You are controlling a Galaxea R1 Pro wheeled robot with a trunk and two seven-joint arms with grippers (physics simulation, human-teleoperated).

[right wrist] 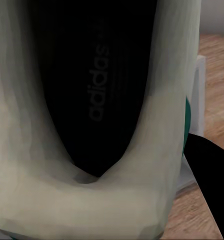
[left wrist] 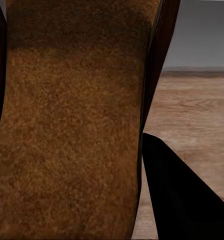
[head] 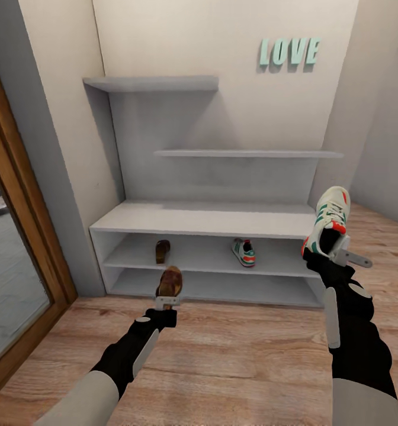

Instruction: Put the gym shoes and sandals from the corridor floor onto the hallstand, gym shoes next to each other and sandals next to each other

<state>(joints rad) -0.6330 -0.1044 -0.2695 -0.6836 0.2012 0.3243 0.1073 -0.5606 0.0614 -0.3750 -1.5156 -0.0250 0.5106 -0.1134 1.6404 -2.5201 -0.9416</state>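
Nearest up, the left gripper [head: 167, 302] is clamped on a brown sandal [head: 170, 282] just above the floor [head: 234, 361]. Right gripper [head: 335, 251] grips a sneaker [head: 327, 222] by the shoe rack [head: 205, 220]. Middle shelf: other sandal [head: 162, 250] left, other sneaker [head: 244, 252] further right.

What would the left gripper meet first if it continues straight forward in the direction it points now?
Probably the hallstand: the left gripper, shut on a sandal, points at its open shelves, roughly below the sandal on the shelf. Depth is unclear.
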